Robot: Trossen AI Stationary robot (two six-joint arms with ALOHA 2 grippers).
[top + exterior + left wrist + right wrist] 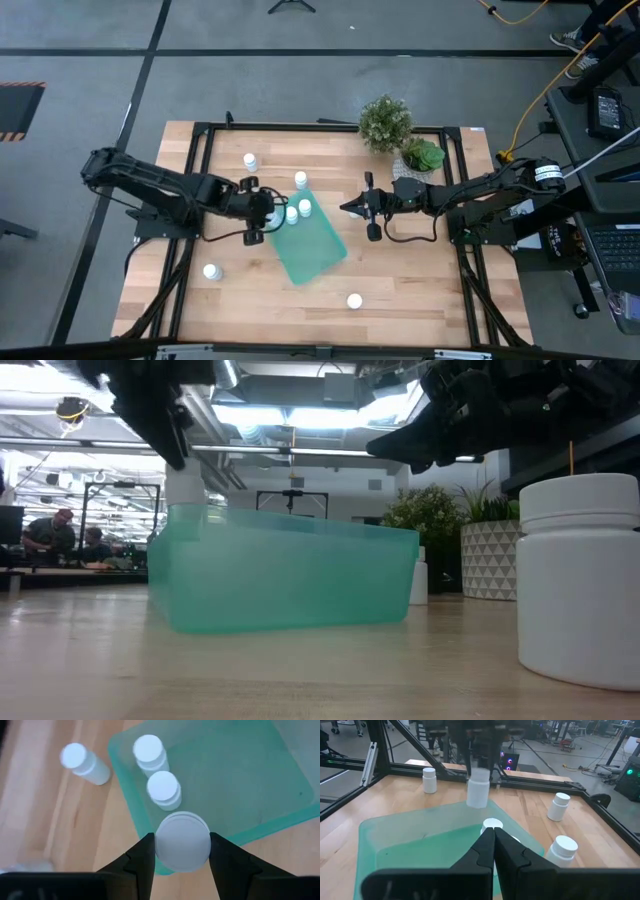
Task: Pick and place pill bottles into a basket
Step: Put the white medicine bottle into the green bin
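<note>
The teal basket lies slantwise at mid-table, and two pill bottles stand upright on its floor near the far-left corner. My left gripper hovers over the basket's left rim, shut on another white pill bottle. My right gripper is shut and holds nothing; it hangs level just right of the basket. More bottles stand upright on the wood: two by the far side, one near left and one near the front. My left gripper pinches the bottle's cap end between its two fingers, one on each side. The fingers come from above, slanting down from the table's left. The bottle hangs upright below them, its body clear of the basket's rim.
Two potted plants stand at the table's far right. A black frame runs round the tabletop. The front bottle looms close to the low camera. There is bare wood in front of the basket and to its left.
</note>
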